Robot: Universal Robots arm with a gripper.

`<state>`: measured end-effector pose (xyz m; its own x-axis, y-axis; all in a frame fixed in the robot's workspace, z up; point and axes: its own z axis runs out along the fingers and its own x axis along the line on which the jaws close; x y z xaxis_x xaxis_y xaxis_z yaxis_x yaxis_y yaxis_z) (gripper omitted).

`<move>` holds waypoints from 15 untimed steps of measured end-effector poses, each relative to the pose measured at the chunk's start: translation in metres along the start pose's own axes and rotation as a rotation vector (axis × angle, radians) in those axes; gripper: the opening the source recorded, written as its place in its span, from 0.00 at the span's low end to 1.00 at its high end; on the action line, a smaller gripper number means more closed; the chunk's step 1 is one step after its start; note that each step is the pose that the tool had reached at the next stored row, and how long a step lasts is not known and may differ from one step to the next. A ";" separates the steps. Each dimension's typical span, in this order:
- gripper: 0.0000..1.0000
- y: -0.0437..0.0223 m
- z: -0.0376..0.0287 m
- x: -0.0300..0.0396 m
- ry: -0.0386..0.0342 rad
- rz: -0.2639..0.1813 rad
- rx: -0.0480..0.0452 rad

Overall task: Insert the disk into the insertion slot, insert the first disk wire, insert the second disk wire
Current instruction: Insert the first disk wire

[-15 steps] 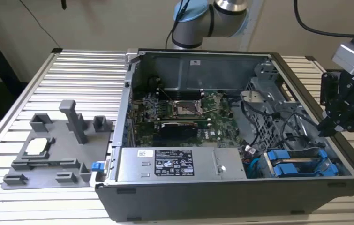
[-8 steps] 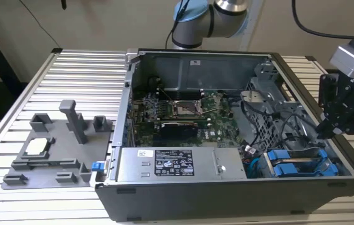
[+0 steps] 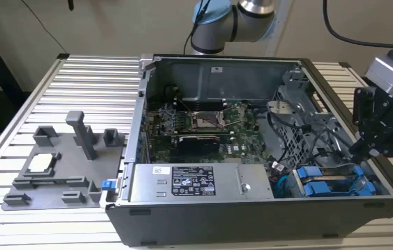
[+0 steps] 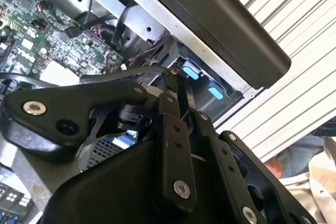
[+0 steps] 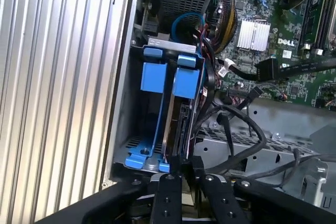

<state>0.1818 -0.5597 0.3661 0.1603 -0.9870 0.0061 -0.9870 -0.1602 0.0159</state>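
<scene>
Gripper (image 5: 186,165) sits at the drive bay of the open computer case (image 3: 252,221), jaws pinched shut on a black wire (image 4: 126,71), just beside the slotted disk (image 5: 185,80).

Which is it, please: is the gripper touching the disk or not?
Cannot tell. In the first wrist view the gripper overlaps the near end of the disk, hiding any contact or gap.

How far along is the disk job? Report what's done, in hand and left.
Done, it seems: the silver-grey metal hard drive in its bright blue plastic carrier frame stands in the grey metal drive bay. In hand: the black claw hangs just over the drive's end. Left: both wires, apparently; loose black cables lie beside the bay, none visibly plugged into the drive.
</scene>
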 end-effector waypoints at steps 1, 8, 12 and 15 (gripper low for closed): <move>0.19 0.0010 0.0002 0.0018 -0.0001 0.000 0.0000; 0.19 0.0070 0.0013 0.0148 -0.0001 0.000 0.0000; 0.19 0.0110 0.0021 0.0210 0.0000 0.000 0.0000; 0.19 0.0162 0.0027 0.0206 -0.0043 0.000 0.0012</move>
<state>0.1690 -0.5826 0.3638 0.1603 -0.9871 0.0019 -0.9870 -0.1602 0.0147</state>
